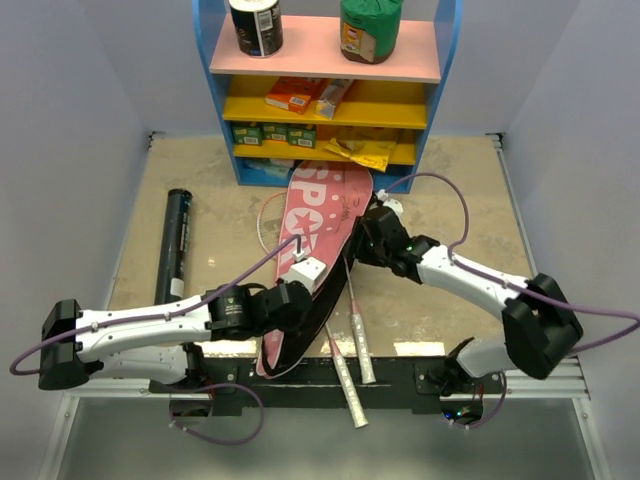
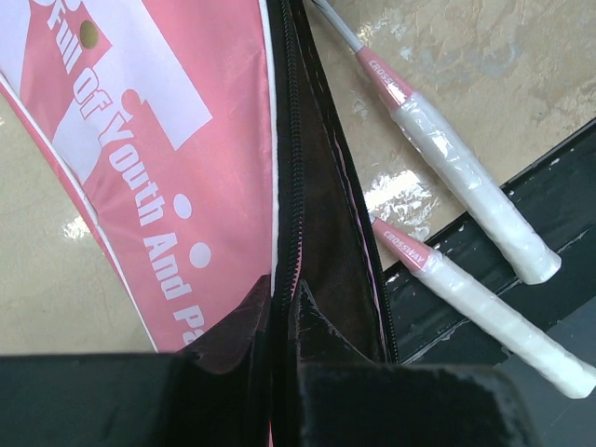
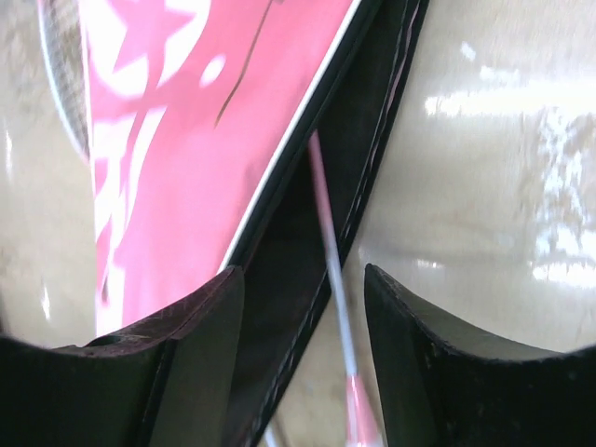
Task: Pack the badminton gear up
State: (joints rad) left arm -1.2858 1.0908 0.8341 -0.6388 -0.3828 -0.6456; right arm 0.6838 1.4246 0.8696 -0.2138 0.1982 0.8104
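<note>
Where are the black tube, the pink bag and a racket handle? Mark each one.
black tube (image 1: pixel 176 245), top external view, middle of its body.
pink bag (image 1: pixel 320 225), top external view, lettered upper panel.
racket handle (image 2: pixel 470 182), left wrist view, white grip wrap of the upper handle.

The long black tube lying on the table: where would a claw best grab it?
Grip the black tube around its middle, from straight above, squeezing across its narrow width: it lies flat on the table, both long sides free.
</note>
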